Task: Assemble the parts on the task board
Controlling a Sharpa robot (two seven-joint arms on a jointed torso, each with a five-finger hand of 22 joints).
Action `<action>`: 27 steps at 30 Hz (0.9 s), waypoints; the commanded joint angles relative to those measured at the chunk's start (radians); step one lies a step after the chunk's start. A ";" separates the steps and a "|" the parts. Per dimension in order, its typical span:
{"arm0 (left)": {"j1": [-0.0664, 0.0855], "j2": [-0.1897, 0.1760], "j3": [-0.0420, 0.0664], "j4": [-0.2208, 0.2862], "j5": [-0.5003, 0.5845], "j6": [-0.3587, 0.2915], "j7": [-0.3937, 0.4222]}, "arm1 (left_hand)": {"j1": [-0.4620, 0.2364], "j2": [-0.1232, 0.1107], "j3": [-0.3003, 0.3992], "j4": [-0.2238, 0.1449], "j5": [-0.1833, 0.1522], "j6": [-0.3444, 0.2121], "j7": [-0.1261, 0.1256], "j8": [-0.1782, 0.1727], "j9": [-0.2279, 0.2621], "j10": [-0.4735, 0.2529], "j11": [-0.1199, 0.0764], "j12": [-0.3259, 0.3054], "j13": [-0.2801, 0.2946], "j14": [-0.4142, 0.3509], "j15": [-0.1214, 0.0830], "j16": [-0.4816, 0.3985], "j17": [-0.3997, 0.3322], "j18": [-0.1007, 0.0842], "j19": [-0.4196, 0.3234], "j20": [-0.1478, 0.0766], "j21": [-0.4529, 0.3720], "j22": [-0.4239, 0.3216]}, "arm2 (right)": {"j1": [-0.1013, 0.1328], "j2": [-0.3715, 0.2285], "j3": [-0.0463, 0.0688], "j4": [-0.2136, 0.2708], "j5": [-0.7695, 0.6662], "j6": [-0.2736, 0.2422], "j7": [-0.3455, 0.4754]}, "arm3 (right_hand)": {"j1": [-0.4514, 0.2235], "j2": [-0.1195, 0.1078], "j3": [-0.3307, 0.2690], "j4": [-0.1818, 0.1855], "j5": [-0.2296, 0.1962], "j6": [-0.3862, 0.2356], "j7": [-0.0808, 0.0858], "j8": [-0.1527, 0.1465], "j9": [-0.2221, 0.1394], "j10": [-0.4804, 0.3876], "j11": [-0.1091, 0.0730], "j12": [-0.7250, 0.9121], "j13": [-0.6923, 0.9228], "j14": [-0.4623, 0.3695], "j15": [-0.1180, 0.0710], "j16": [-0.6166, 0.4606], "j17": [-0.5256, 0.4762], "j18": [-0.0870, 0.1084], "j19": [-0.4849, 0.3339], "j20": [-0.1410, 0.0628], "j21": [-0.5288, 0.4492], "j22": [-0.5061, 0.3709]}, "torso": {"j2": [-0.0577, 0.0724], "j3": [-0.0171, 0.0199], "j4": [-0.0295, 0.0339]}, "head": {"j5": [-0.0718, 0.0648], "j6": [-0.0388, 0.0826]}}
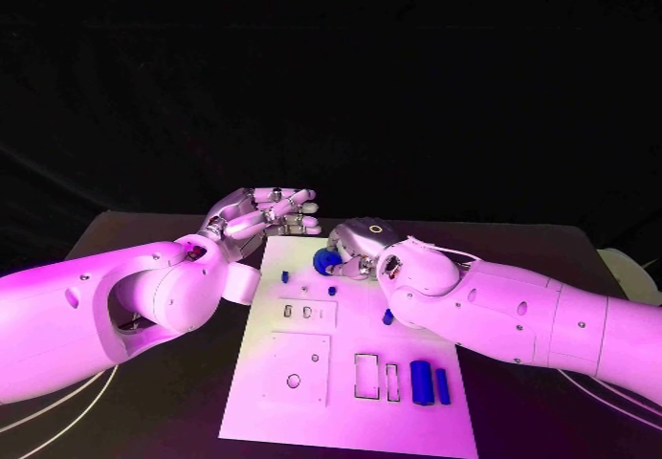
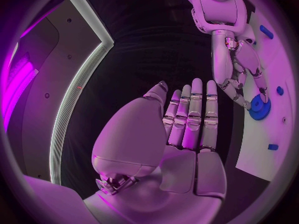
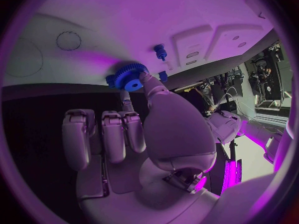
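Right hand (image 1: 362,251) was at the far end of the white board (image 1: 311,402), thumb and a finger pinching a blue gear (image 3: 129,76) above the board's surface — other fingers (image 3: 112,134) curled in. Left hand (image 1: 262,215) hovered off the board's far left corner over the black counter (image 1: 138,239), fingers (image 2: 196,109) straight, side by side, holding nothing. Two blue blocks (image 1: 430,382) lay near the board's near right edge — a small blue peg (image 3: 161,51) stood just beside the gear

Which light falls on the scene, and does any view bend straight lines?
Head view: pink-violet light tints the white board and both arms; the background is dark. Left wrist view: the board's edge curves. Right wrist view: the same bending, with the blue gear sharp.
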 commanded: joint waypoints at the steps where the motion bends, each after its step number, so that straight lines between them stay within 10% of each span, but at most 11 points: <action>1: 0.001 0.002 0.001 0.001 0.000 0.020 0.005 | -0.003 -0.001 0.005 0.000 0.001 0.000 0.004 -0.005 -0.001 0.000 0.005 -0.006 -0.001 -0.004 0.001 -0.004 0.001 0.012 -0.006 0.002 0.004 -0.002 | -0.001 0.005 0.000 -0.008 -0.009 0.000 0.007 | -0.018 -0.003 0.010 0.002 -0.010 -0.033 0.009 -0.023 -0.008 0.048 0.004 -0.017 0.195 0.103 -0.001 0.001 0.251 -0.017 0.032 -0.004 -0.004 0.164 | -0.001 -0.0012 -0.0001 | -0.002 0.003; 14: 0.001 0.001 0.001 0.001 0.000 0.017 0.003 | -0.003 -0.001 0.005 0.000 0.001 0.000 0.004 -0.006 -0.001 0.000 0.005 -0.007 -0.001 -0.004 0.001 -0.005 0.002 0.012 -0.006 0.002 0.004 -0.002 | -0.002 0.011 0.000 -0.018 0.006 0.011 0.014 | -0.098 -0.024 -0.025 0.054 -0.057 -0.095 0.037 -0.094 -0.025 0.020 0.032 -0.042 0.164 0.102 0.024 0.000 0.247 -0.013 0.022 0.021 -0.016 0.155 | 0.000 -0.0008 0.0001 | -0.002 0.006; 27: 0.001 0.000 0.001 0.000 0.000 0.014 0.001 | -0.005 -0.003 0.006 0.001 0.001 -0.001 0.005 -0.008 -0.001 -0.001 0.006 -0.009 -0.001 -0.005 0.002 -0.006 0.002 0.011 -0.007 0.002 0.004 -0.002 | -0.002 -0.001 -0.002 -0.011 0.053 0.061 0.036 | -0.171 0.002 -0.054 0.126 -0.003 -0.055 0.030 -0.104 -0.017 0.033 0.027 -0.030 0.179 0.104 0.021 0.003 0.255 -0.015 0.028 0.021 -0.012 0.163 | 0.000 0.0002 -0.0005 | -0.001 0.001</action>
